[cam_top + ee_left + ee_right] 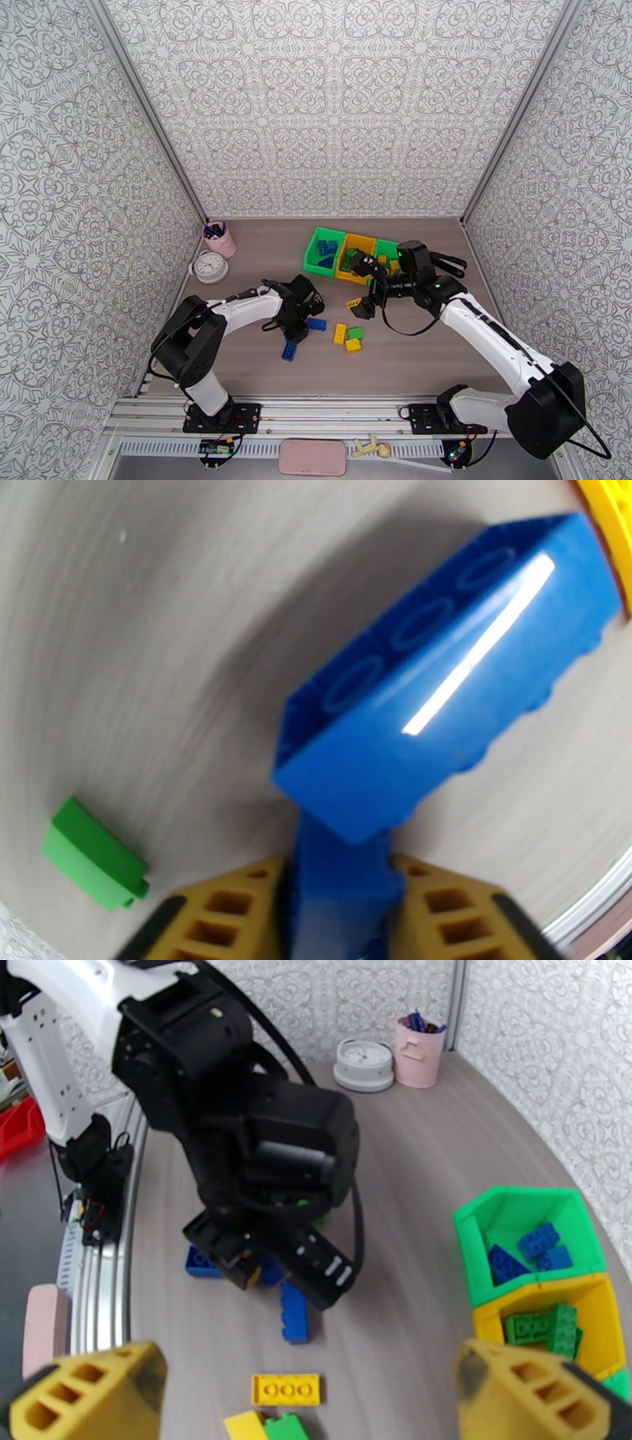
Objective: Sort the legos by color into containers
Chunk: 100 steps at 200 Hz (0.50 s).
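The left gripper [305,309] is working low on the worktop [253,355], jaws clenching a blue lego [340,883] from both sides, probably readying a lift. A bigger blue brick [442,693] is touching it; joined or not, I cannot tell. The right gripper [308,1374] is hovering with jaws released wide above a yellow lego [286,1389], seemingly lining up its own pick. Beyond them the containers [310,264] are sitting ready, and the green bin [474,1232] is already holding blues.
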### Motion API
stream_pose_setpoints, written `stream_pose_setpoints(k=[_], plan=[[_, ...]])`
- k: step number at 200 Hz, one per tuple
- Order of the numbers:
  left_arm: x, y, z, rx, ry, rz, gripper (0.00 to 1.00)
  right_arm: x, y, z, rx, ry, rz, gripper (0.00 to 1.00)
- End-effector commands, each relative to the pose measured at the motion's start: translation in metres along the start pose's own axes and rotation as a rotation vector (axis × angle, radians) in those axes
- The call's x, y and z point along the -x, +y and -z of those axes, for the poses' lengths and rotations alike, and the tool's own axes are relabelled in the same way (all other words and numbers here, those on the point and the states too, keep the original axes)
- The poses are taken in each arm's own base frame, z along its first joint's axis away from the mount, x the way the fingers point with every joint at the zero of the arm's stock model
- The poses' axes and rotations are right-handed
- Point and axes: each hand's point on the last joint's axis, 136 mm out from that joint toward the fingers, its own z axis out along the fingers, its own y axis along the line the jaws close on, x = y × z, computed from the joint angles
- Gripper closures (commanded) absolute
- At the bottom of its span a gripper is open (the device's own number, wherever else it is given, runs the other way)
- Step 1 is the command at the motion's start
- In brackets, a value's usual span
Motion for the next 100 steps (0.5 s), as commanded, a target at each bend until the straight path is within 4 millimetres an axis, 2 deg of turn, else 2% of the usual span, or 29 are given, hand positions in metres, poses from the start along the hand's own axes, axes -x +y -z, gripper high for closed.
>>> stream_pose_setpoints(k=[1,29,64,85,100], plan=[[0.006,0.003,0.006,0.009,-0.021,-0.006,0.74,-0.006,0.002,-0.001,0.014,0.015,0.000,0.00],[0.013,0.007,0.020,0.040,-0.079,-0.005,0.82,-0.006,0.000,-0.001,0.006,0.016,0.002,0.00],[0.036,0.016,0.056,0.092,-0.243,0.051,0.83,-0.004,-0.004,-0.001,-0.021,0.006,0.009,0.00],[0.064,0.031,0.086,0.157,-0.426,0.116,0.84,0.001,-0.017,-0.002,-0.089,-0.037,0.000,0.01],[0.094,0.045,0.110,0.193,-0.609,0.194,0.85,0.007,-0.025,-0.002,-0.129,-0.077,-0.009,0.00]])
